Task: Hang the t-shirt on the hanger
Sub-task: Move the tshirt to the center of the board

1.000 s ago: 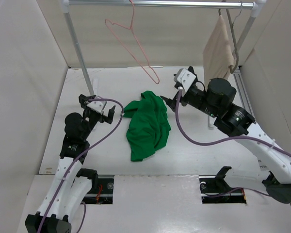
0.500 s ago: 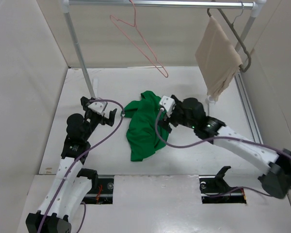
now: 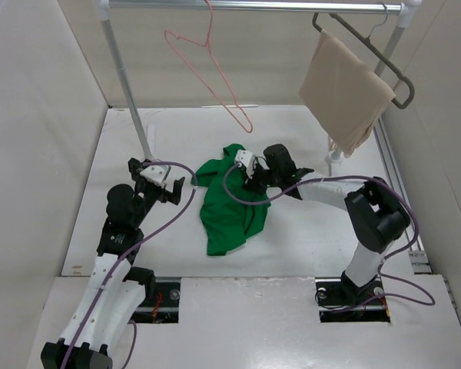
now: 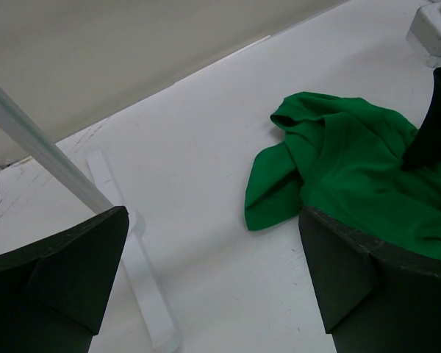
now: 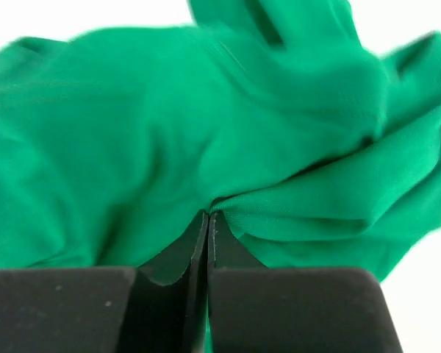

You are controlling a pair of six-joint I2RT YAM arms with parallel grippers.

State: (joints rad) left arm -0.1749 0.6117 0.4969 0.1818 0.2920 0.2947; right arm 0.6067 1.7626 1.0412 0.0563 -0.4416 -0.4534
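The bright green t-shirt [image 3: 230, 204] lies crumpled on the white table between the two arms. My right gripper [image 3: 247, 178] is low on its upper right part and shut, and a fold of the t-shirt [image 5: 206, 125] is pinched at the right gripper [image 5: 208, 215] tips. My left gripper [image 3: 163, 178] stands open just left of the shirt, apart from it. In the left wrist view the left gripper [image 4: 213, 220] frames bare table, with the t-shirt [image 4: 353, 169] to the right. The pink hanger [image 3: 212, 34] hangs from the rail at the back, empty.
A beige garment [image 3: 346, 84] hangs on a grey hanger at the right end of the rail [image 3: 253, 6]. The rack's left pole [image 3: 127, 84] and its white foot [image 4: 132, 279] stand just behind my left gripper. Walls close in on the left, back and right.
My right arm swung from beside the beige garment down and left onto the t-shirt, and its jaws closed on the fabric. The beige garment and pink hanger swayed. The left arm barely moved.
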